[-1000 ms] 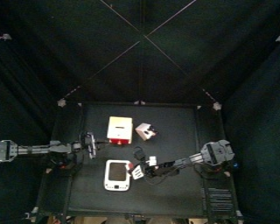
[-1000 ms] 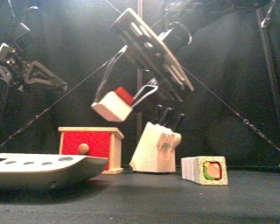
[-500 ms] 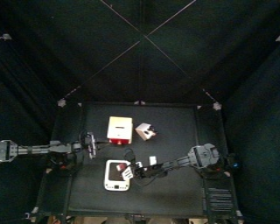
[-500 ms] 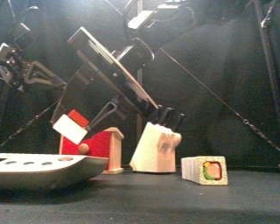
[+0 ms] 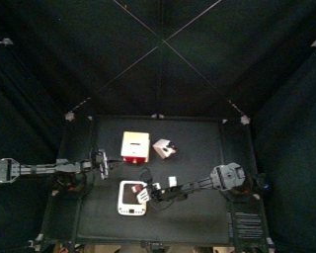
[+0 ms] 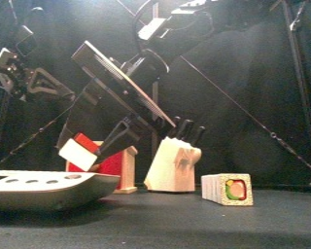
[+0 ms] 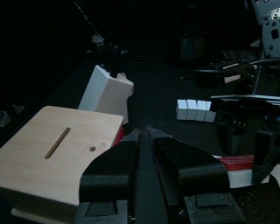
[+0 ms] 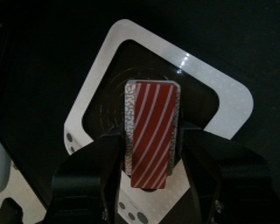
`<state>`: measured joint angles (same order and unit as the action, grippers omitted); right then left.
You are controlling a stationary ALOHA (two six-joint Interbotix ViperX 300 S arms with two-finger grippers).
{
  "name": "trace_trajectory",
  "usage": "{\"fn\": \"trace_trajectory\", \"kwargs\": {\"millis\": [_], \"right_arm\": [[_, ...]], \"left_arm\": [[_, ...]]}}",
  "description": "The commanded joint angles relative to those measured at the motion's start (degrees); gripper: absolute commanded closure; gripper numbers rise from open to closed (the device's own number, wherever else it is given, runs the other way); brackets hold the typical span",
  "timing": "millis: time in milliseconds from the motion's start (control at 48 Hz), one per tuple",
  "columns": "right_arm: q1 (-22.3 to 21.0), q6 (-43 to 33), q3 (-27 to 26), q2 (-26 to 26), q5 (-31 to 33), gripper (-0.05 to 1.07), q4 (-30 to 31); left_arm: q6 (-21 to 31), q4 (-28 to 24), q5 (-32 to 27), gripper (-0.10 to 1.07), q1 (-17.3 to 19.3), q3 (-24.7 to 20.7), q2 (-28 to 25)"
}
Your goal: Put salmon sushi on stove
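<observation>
The salmon sushi, white with a red-striped top, is held in my right gripper. It hangs tilted just above the far end of the white stove. In the right wrist view the sushi sits between the jaws with the stove right beneath it. In the top view the right gripper is over the stove. My left gripper rests raised at the table's left with its jaws together and empty.
A yellow-and-red block and a pale knife block stand behind the stove. A green-centred sushi roll lies at the front right. The left wrist view shows the block's wooden top close below the left gripper.
My right gripper has carried the salmon sushi leftward and down, from just right of the stove to just over the stove. The left arm has not moved.
</observation>
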<state>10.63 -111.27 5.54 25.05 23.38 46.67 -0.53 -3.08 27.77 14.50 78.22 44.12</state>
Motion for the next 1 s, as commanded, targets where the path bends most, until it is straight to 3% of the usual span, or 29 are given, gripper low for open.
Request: {"fn": "trace_trajectory", "kwargs": {"millis": [0,625,979], "right_arm": [[-0.1,0.2,-1.7,-1.2,0.0,0.32,0.1],[0.0,0.2,-2.9,0.2,0.0,0.15,-0.2],[0.1,0.3,-2.8,-1.3,0.5,0.15,1.5]], "left_arm": [[-0.1,0.1,0.3,0.39,0.3,-0.5,0.0],[-0.1,0.1,-0.4,0.39,0.2,-0.5,-0.1],[-0.1,0.1,-0.4,0.39,0.2,-0.5,0.0]]}}
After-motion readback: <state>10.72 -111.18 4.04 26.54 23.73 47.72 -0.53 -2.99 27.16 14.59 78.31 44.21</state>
